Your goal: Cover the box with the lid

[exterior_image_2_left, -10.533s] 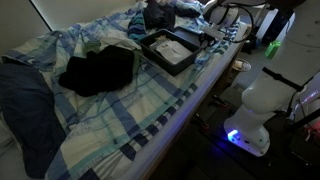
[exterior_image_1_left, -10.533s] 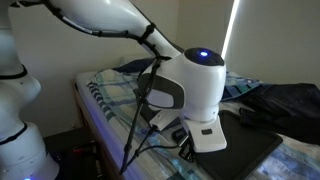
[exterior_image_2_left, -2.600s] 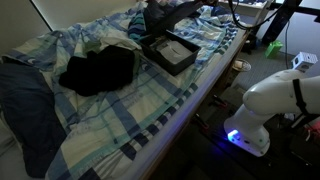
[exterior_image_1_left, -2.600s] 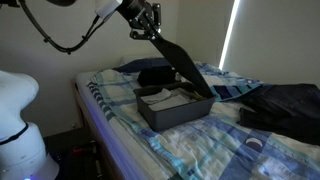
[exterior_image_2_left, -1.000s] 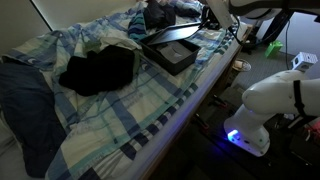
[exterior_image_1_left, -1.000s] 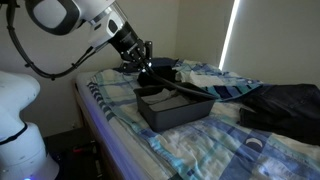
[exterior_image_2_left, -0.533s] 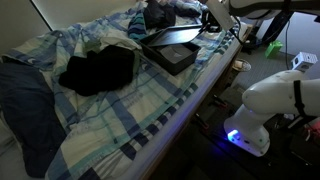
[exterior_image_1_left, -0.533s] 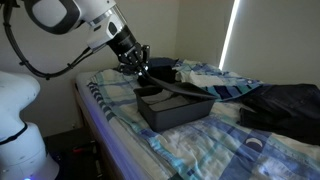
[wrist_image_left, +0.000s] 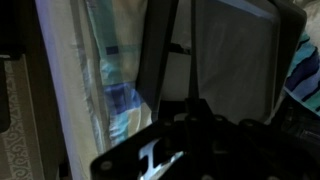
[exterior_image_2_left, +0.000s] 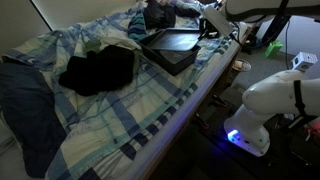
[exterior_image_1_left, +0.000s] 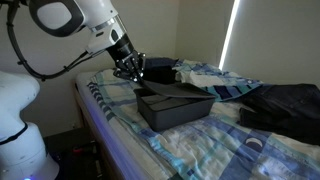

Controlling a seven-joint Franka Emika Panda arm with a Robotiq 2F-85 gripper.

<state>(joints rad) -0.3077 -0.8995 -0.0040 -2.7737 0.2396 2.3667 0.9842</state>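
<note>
The dark grey box (exterior_image_1_left: 172,112) stands on the plaid bed in both exterior views (exterior_image_2_left: 176,58). The flat dark grey lid (exterior_image_1_left: 172,92) lies almost level on top of the box, its near end slightly raised; it also shows in an exterior view (exterior_image_2_left: 176,42). My gripper (exterior_image_1_left: 132,70) is shut on the lid's short edge, just beside the box's end (exterior_image_2_left: 210,26). In the wrist view the lid (wrist_image_left: 200,60) fills the top, with the dark jaws (wrist_image_left: 190,115) below it.
A dark cloth bundle (exterior_image_2_left: 95,68) lies on the bed away from the box. More dark fabric (exterior_image_1_left: 285,108) lies past the box. The bed's edge (exterior_image_2_left: 190,100) runs beside the robot base (exterior_image_2_left: 262,110). Pillows and blankets (exterior_image_1_left: 215,75) sit behind the box.
The gripper has lowered the lid from a steep tilt high above the box to nearly flat on top of it, moving down towards the bed.
</note>
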